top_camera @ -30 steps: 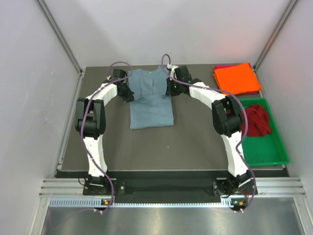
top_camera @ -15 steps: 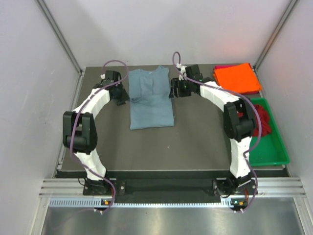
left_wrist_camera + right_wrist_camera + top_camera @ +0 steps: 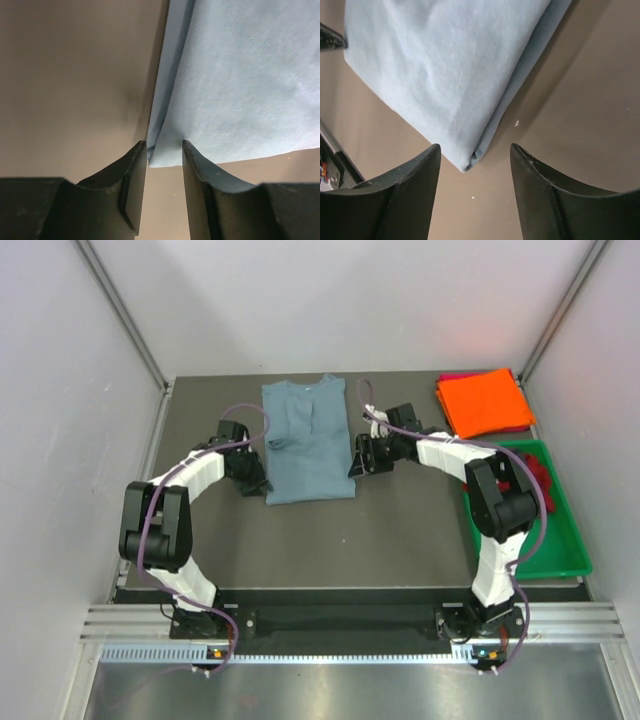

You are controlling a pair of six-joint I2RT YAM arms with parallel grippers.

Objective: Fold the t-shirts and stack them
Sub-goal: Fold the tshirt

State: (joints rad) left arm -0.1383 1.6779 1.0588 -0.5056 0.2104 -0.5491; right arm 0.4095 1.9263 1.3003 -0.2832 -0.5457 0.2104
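The dusty blue-grey t-shirt (image 3: 308, 440) lies flat mid-table, folded into a long narrow panel with its collar at the far end. My left gripper (image 3: 258, 483) sits low at its near left corner and is open. In the left wrist view that corner (image 3: 165, 152) pokes between the gripper's (image 3: 164, 150) tips, unclamped. My right gripper (image 3: 356, 464) is open by the near right edge. The right wrist view shows the corner (image 3: 470, 160) between its (image 3: 476, 150) wide jaws. The orange t-shirt (image 3: 485, 400) lies folded on the magenta one (image 3: 452, 376). The dark red t-shirt (image 3: 540, 485) is bunched in the tray.
A green tray (image 3: 545, 555) stands along the right edge, with my right arm's elbow partly over it. White walls and metal posts close in the back and sides. The table's near edge and the arm bases run along the bottom.
Both grippers have opened and let go of the blue-grey shirt's far part. They have slid toward me along its sides to the near corners.
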